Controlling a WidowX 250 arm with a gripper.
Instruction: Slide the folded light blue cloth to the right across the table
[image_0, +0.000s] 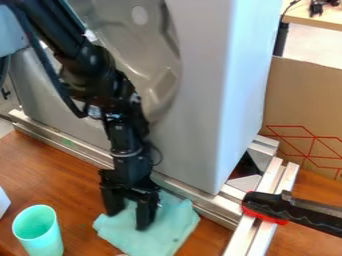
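The black gripper (128, 218) hangs down over the teal cloth (150, 236), its two fingers apart and cloth visible between them. Its fingertips are low, at or just above the cloth's upper left part; whether they touch it I cannot tell. The cloth lies somewhat crumpled on the brown wooden surface (73, 187), against the metal rail. To the gripper's left, near the bottom edge, a mint-green cup (41, 237) stands upright with its mouth up.
A large grey-white panel (200, 90) rises behind the gripper. A metal rail (57, 137) runs along its base. At the right, a black and red clamp (270, 206) sits on another rail. A cardboard sheet (300, 100) stands behind, and a white object (3, 202) shows at the left edge.
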